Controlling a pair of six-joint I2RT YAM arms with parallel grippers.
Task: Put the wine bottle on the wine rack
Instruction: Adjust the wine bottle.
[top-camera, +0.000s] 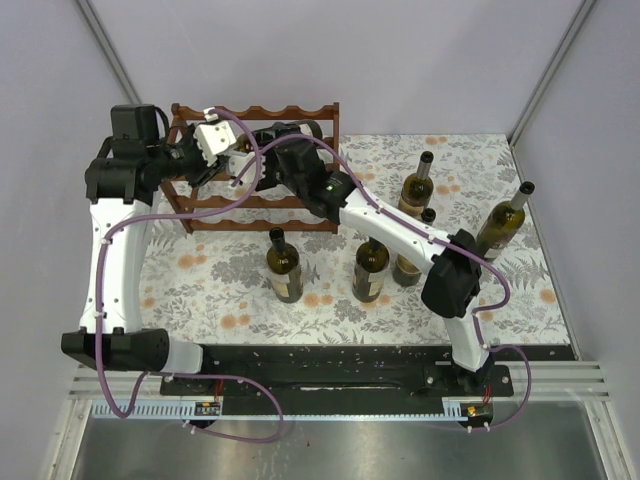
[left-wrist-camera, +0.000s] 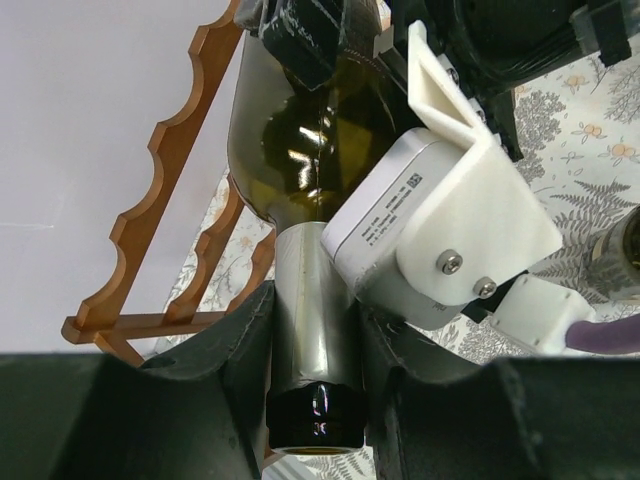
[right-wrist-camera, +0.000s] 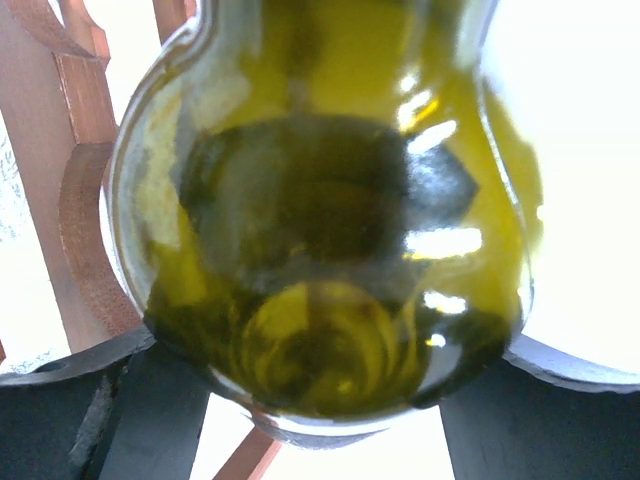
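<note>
Across the floral desk (top-camera: 230, 300), upright spare bottles (top-camera: 283, 265) near and right of the rack (top-camera: 300, 108) at far left. Over the rack's top rails, lying sideways: wine bottle (left-wrist-camera: 300, 140); whether resting on them, unclear. Clamped tight on its neck by the left pincer (left-wrist-camera: 315, 370); gripped wide around its body by the right pincer (right-wrist-camera: 320, 400).

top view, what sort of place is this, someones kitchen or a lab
Probably a lab test cell, not a home: plain white panel walls, a left arm and right arm bolted to a black base plate, and a floral cloth staged with standing wine bottles and a wine rack.
</note>
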